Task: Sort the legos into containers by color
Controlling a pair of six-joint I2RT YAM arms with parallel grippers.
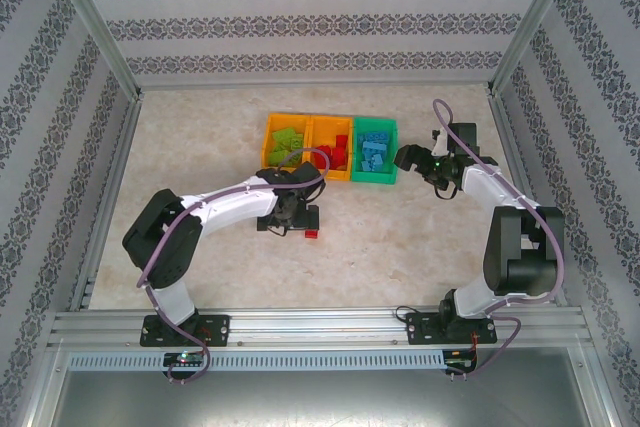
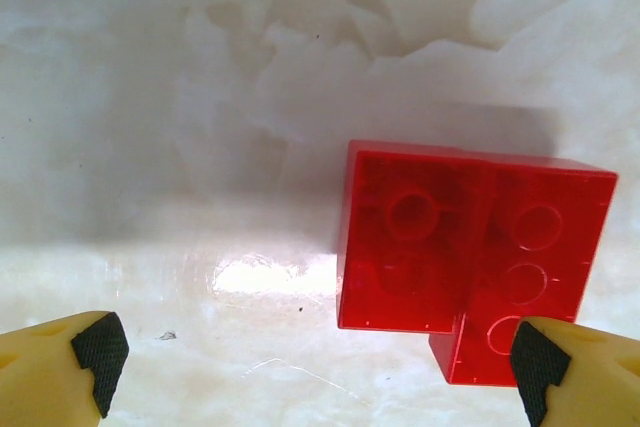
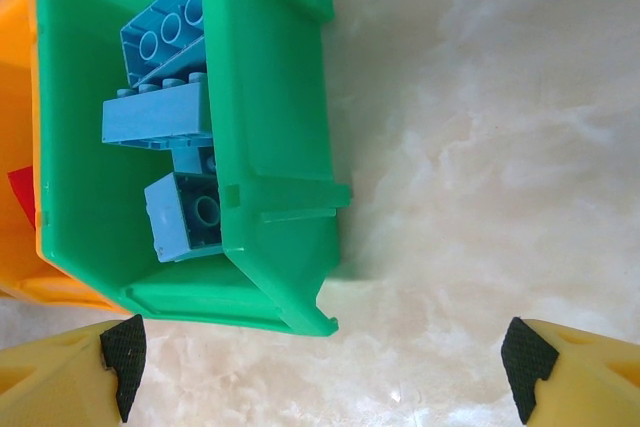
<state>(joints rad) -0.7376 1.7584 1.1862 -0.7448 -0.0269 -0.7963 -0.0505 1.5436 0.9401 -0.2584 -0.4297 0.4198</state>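
A red lego [image 2: 470,257], two bricks stuck together, lies on the marble table just in front of my left gripper [image 2: 315,367]. That gripper is open, its right pad [image 2: 535,367] at the brick's near corner and nothing held. From above, the red lego [image 1: 311,233] sits beside the left gripper [image 1: 300,221]. The containers stand in a row: an orange bin [image 1: 273,133] with green legos [image 1: 288,143], an orange bin [image 1: 320,128] with red legos [image 1: 338,152], and a green bin [image 1: 376,124] with blue legos [image 1: 374,154]. My right gripper [image 1: 408,157] hangs open and empty beside the green bin [image 3: 270,147], whose blue legos [image 3: 165,117] show.
Metal frame rails and patterned walls enclose the table on three sides. Bare marble [image 1: 400,237] lies between the two arms and in front of the bins. An orange bin's edge [image 3: 15,97] with a red piece [image 3: 22,192] shows left of the green bin.
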